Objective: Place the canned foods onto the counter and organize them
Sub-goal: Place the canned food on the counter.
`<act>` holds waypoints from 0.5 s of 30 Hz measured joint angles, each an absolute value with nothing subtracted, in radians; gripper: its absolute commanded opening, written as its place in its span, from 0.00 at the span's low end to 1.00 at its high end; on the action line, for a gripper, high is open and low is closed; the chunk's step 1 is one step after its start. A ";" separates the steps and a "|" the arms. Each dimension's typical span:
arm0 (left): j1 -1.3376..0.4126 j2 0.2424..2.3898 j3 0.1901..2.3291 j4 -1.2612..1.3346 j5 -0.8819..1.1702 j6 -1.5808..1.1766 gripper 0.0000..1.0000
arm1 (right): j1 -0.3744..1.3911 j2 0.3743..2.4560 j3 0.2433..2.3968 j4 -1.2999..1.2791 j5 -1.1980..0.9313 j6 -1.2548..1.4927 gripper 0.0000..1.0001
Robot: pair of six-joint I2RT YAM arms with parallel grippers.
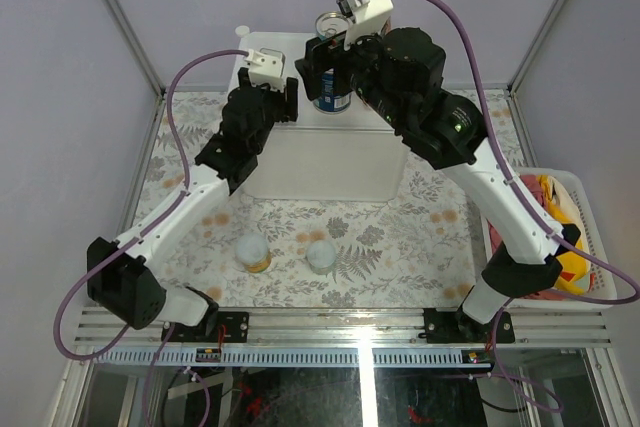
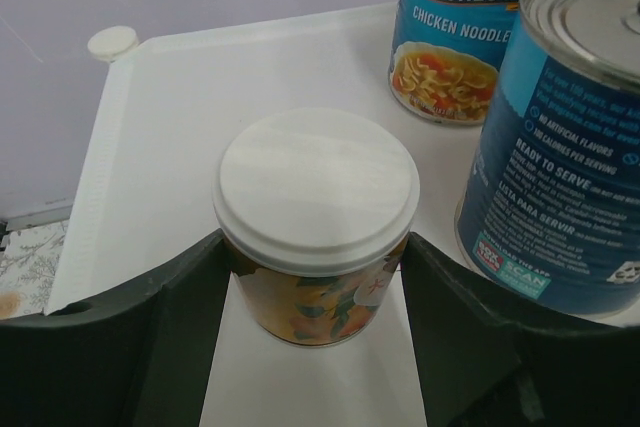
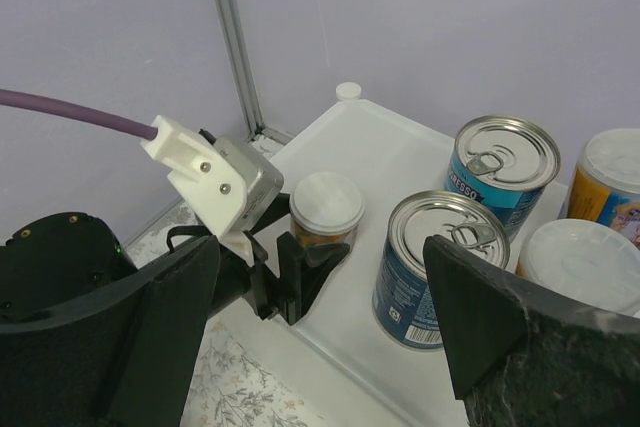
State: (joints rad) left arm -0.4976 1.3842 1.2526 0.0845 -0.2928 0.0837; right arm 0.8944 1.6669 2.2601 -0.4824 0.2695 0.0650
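The white counter (image 1: pixel 320 162) stands at the back middle. My left gripper (image 2: pixel 315 282) is shut on a short orange can with a white lid (image 2: pixel 315 217), which stands on the counter's left part (image 2: pixel 170 147). Two blue-labelled tins (image 2: pixel 560 167) (image 2: pixel 450 37) stand just to its right. My right gripper (image 3: pixel 322 247) is wide open above the nearer blue tin (image 3: pixel 432 267). The second blue tin (image 3: pixel 500 172) and two white-lidded cans (image 3: pixel 610 182) (image 3: pixel 580 257) stand behind it. Two more white-lidded cans (image 1: pixel 253 252) (image 1: pixel 321 255) stand on the patterned table.
A white slatted basket (image 1: pixel 590 209) with red and yellow cloth sits at the right edge. A round white knob (image 2: pixel 112 42) marks the counter's far left corner. Purple walls and metal posts enclose the space.
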 measured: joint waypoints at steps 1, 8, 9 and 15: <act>-0.498 1.390 1.258 0.086 -0.294 0.086 0.54 | 0.894 1.664 2.254 -0.480 0.270 0.063 0.89; -0.478 1.464 1.316 0.107 -0.299 0.081 0.53 | 0.894 1.649 2.238 -0.479 0.276 0.048 0.90; -0.472 1.473 1.323 0.112 -0.298 0.079 0.53 | 0.894 1.646 2.236 -0.479 0.277 0.045 0.90; -0.422 1.554 1.401 0.120 -0.268 0.058 0.53 | 0.881 1.633 2.229 -0.466 0.278 0.036 0.90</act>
State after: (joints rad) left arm -0.4221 1.5539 1.4006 0.1196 -0.2684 0.0578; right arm 0.8810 1.6333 2.2292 -0.4664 0.2783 0.0357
